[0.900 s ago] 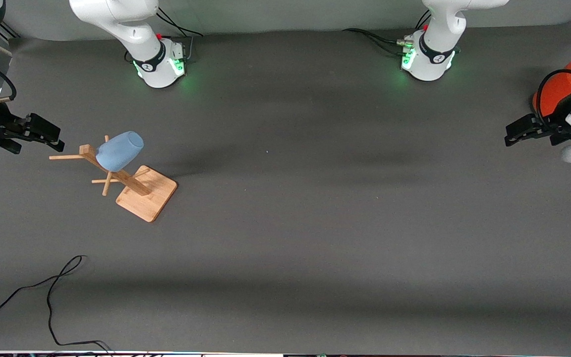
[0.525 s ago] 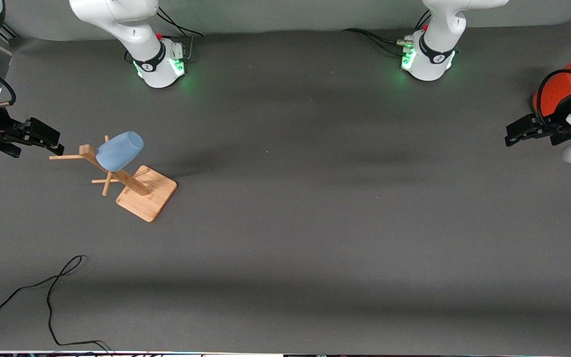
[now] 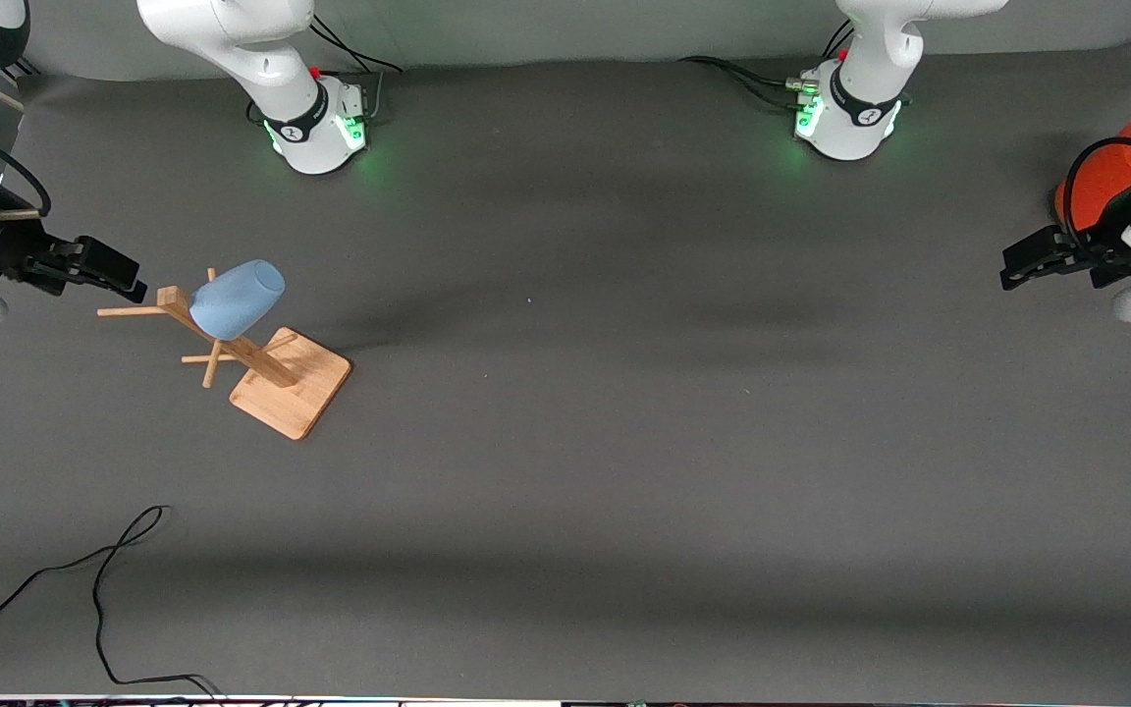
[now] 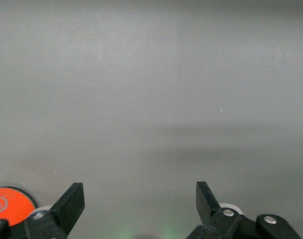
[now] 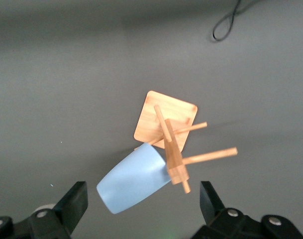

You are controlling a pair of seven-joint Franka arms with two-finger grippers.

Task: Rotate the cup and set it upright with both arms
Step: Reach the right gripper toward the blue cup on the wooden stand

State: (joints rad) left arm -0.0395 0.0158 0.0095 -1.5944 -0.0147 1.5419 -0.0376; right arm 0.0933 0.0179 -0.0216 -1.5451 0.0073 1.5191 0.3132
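Note:
The light-blue cup (image 3: 237, 298) hangs tilted on a peg of the wooden rack (image 3: 261, 358), toward the right arm's end of the table. It also shows in the right wrist view (image 5: 134, 178), with the rack (image 5: 168, 130) beside it. My right gripper (image 3: 124, 278) is open and empty, up in the air just beside the rack's top pegs, apart from the cup. In its own view (image 5: 141, 204) its fingers stand wide apart with the cup between and below them. My left gripper (image 3: 1022, 265) is open and empty at the left arm's end, waiting; its own view (image 4: 140, 201) shows bare table and part of a round orange-red thing.
A big orange-red can (image 3: 1105, 177) with a grey lid stands beside the left gripper, and part of it shows in the left wrist view (image 4: 9, 203). A black cable (image 3: 99, 579) lies near the front camera at the right arm's end. The grey mat (image 3: 624, 393) covers the table.
My right gripper has moved toward the rack and cup. The left arm, the cup and the rack have not moved.

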